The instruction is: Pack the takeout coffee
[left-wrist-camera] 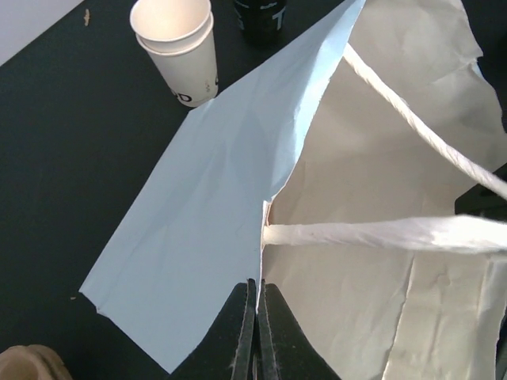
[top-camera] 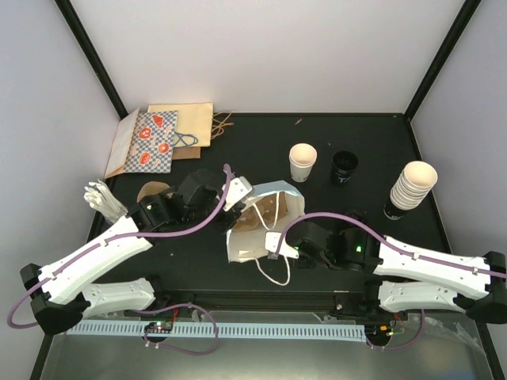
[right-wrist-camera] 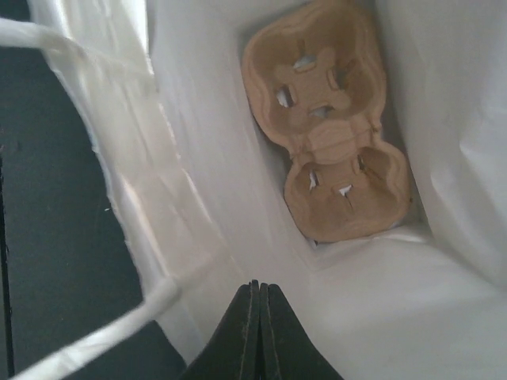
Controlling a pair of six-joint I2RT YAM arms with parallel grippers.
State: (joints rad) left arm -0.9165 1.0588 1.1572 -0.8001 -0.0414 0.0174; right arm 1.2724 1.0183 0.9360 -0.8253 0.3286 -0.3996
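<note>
1. Jaws on the left arm pinch shut on the rim of the light blue paper bag (top-camera: 244,244), mid-frame.
2. Cream-white paper cup (top-camera: 303,162) stands on the black desk (top-camera: 253,142), upper middle.
3. Brown cardboard cup carrier (right-wrist-camera: 329,127) lies inside the bag.

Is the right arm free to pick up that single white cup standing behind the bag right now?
Probably yes. The right gripper is shut but empty, so it would only have to open first. Otherwise nothing seems to stand between it and the cup.
</note>
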